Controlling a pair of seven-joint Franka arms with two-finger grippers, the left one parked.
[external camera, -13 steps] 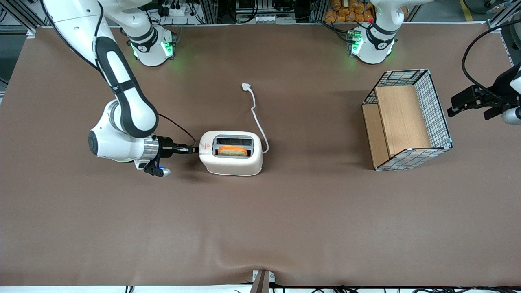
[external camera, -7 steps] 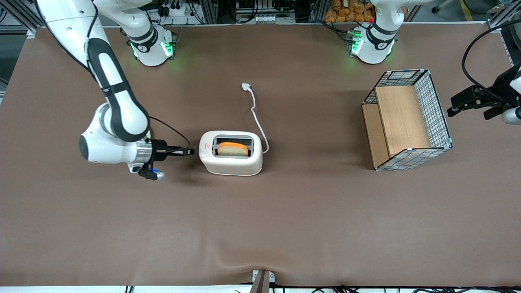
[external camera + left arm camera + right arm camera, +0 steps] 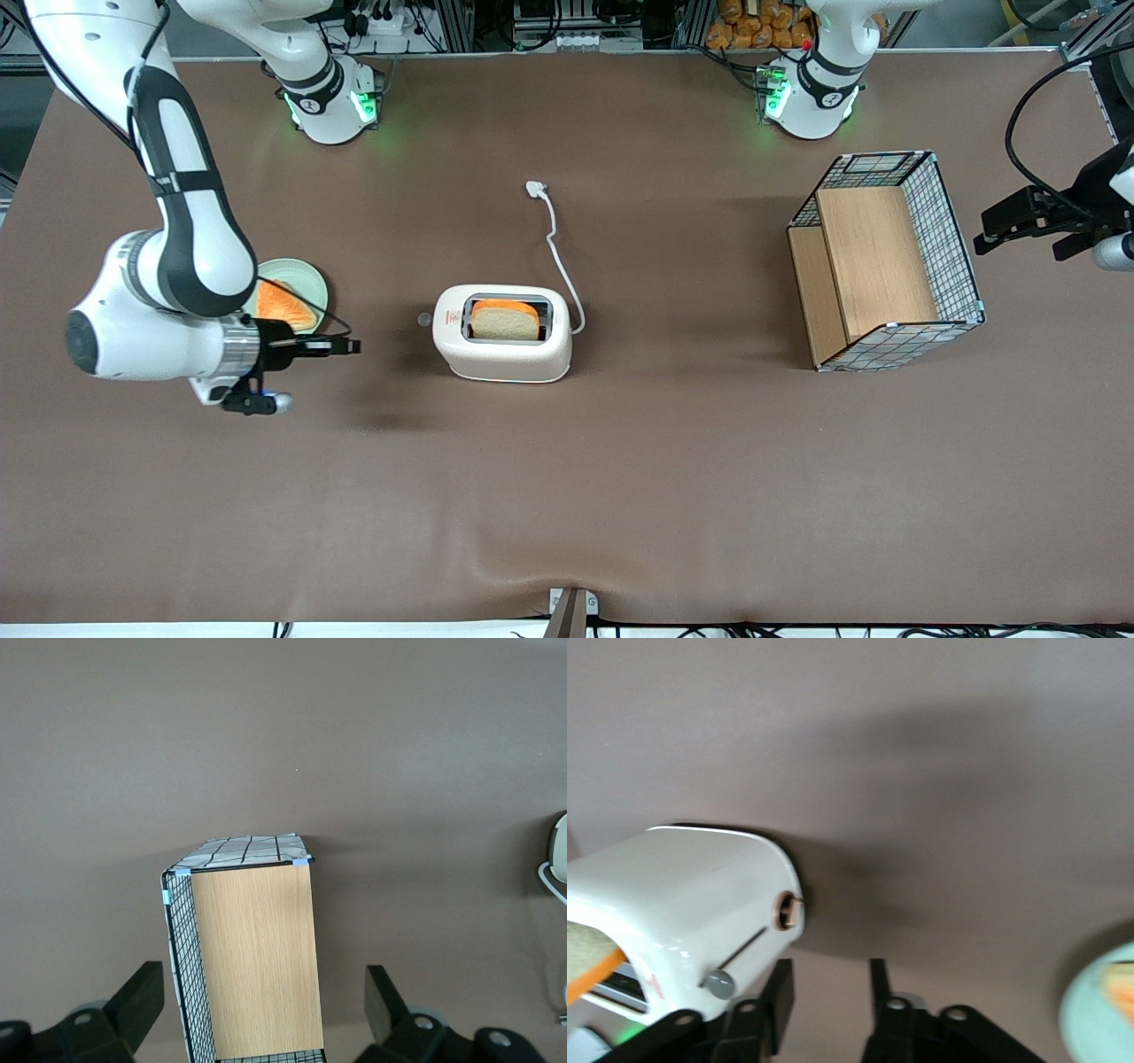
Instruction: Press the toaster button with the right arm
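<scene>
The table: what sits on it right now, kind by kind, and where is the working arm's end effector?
Toaster: 1
Bread slices: 2, one in the toaster, one on the plate
Plate: 1
Wire basket: 1
Total: 5
The end effector hovers beside the plate, apart from the toaster's button.

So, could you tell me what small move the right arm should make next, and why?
Probably keep drawing the gripper away. It was at the button a second ago and now hangs clear of the toaster, fingers open, while the bread stands higher in the slot, so the press looks done.
</scene>
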